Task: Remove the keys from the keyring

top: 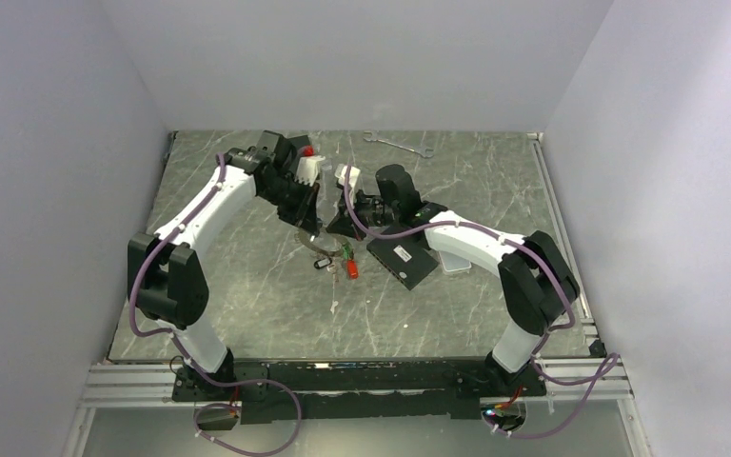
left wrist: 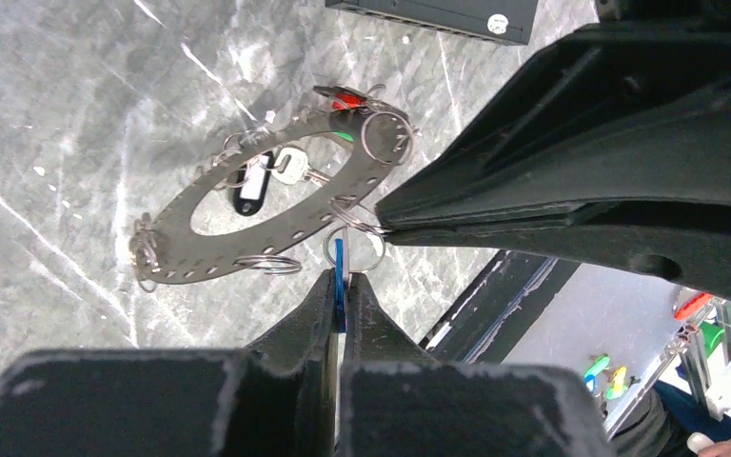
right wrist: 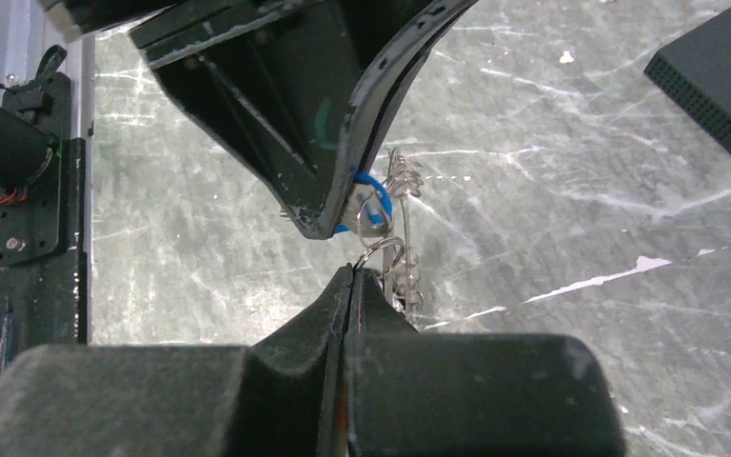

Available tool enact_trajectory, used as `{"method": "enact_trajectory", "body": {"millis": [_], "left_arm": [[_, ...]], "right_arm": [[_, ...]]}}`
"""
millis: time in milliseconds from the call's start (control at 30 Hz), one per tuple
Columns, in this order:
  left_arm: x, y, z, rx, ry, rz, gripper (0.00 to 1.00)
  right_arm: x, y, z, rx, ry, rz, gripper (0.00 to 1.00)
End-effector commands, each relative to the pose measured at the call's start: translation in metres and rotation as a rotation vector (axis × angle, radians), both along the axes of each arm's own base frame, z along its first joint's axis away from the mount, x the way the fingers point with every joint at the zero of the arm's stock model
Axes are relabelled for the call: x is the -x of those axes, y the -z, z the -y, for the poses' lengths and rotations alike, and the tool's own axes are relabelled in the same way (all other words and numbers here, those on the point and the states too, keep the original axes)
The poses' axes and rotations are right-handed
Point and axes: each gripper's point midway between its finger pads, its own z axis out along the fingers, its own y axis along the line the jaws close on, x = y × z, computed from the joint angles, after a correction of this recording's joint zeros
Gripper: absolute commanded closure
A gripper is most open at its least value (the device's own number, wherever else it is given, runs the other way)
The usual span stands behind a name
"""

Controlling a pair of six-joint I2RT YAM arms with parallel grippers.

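A flat black box [top: 403, 259] right of centre carries an unreadable white label. Both arms bend inward to mid-frame. The left gripper [left wrist: 340, 283] is pinched narrow on a blue-headed key [left wrist: 339, 262], and the right gripper [right wrist: 354, 276] is clamped on a wire split ring [right wrist: 385, 246] of the large grey perforated metal keyring [left wrist: 247, 214], which is just left of the box with its other keys [left wrist: 290, 166].

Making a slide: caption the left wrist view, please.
Left gripper pinches a blue key; right gripper pinches a small ring on the keyring.
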Motion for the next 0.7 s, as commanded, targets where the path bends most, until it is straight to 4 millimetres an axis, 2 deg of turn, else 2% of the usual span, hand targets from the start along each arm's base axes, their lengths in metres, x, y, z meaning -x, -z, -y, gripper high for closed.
{"method": "enact_trajectory", "body": {"millis": [0, 433, 567, 667], "left_arm": [[-0.019, -0.025, -0.01, 0.034, -0.057, 0.105, 1.0], [-0.026, -0.025, -0.016, 0.041, -0.08, 0.124, 1.0], [-0.026, -0.012, -0.014, 0.043, -0.07, 0.065, 1.0], [-0.025, -0.009, -0.011, 0.057, -0.051, 0.032, 1.0]], "right_arm": [[0.008, -0.011, 0.005, -0.002, -0.026, 0.053, 1.0], [0.014, -0.007, 0.012, -0.007, -0.065, 0.134, 1.0], [0.006, -0.008, 0.012, -0.006, -0.066, 0.218, 1.0], [-0.001, -0.009, 0.009, -0.012, -0.063, 0.257, 1.0]]}}
